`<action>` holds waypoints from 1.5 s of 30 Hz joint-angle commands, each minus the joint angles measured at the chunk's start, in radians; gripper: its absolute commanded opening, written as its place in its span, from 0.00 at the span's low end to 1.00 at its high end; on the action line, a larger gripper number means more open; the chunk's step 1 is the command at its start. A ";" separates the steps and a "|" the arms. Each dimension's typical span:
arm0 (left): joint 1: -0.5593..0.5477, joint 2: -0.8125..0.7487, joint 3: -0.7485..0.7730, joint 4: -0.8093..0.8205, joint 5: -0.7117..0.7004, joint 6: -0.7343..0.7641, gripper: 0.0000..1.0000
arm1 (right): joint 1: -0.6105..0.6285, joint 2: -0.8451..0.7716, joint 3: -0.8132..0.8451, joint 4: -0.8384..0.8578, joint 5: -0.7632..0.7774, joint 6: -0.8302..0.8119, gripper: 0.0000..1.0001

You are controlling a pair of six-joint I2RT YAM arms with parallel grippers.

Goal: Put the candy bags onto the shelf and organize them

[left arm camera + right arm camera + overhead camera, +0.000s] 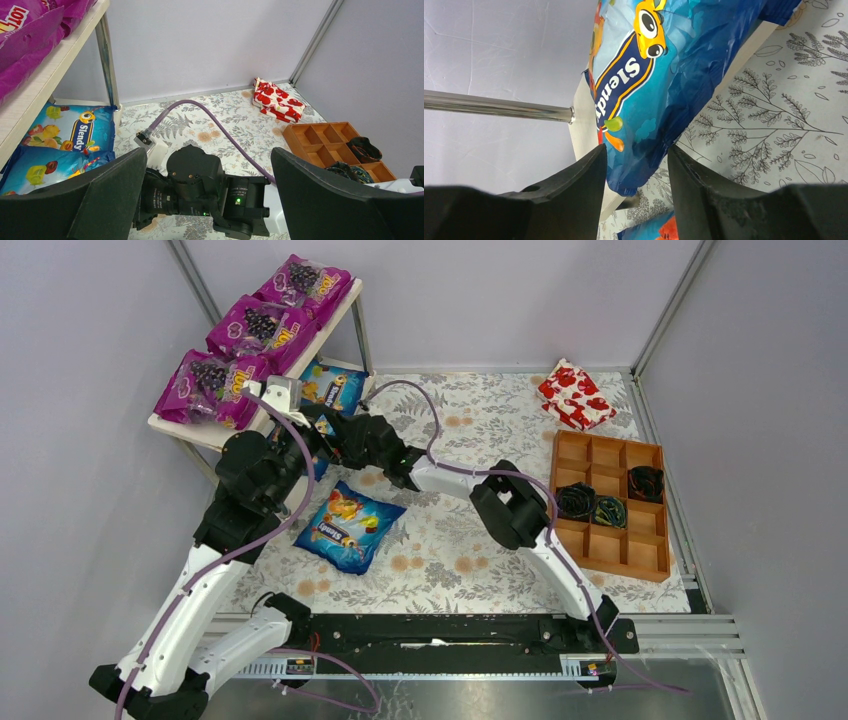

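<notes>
Right gripper (636,155) closing on a blue bag (649,75) with "Slendy" across it, overhanging the shelf's (55,70) lower board, a silver leg (499,106) just beside. Left gripper (209,150) gapes empty above the right arm (195,175), its purple cable (210,112) looping behind. We count three purple bags (255,325) up top, lettering perhaps "100". A loose blue bag (350,527) lies on the cloth (450,560). Red-white package (575,395) and tray (603,542) sit close together.
</notes>
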 commanded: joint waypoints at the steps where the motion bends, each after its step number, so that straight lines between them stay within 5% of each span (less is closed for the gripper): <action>1: 0.010 -0.014 0.008 0.046 0.021 -0.008 0.99 | 0.017 0.041 0.096 0.023 0.027 0.012 0.44; 7: 0.017 -0.019 0.006 0.051 0.021 -0.015 0.99 | 0.019 0.102 0.209 0.005 0.053 0.018 0.33; 15: 0.024 -0.026 0.007 0.050 0.021 -0.019 0.99 | 0.029 0.159 0.324 -0.018 0.219 -0.078 0.00; 27: 0.035 -0.028 0.006 0.054 0.054 -0.027 0.99 | 0.060 0.179 0.350 -0.011 0.449 -0.172 0.01; 39: 0.036 -0.011 0.002 0.054 0.049 -0.022 0.99 | 0.044 -0.112 0.075 -0.031 0.277 -0.287 0.65; 45: 0.036 0.012 -0.004 0.056 0.052 -0.022 0.99 | 0.020 -0.387 -0.284 -0.054 0.266 -0.280 0.99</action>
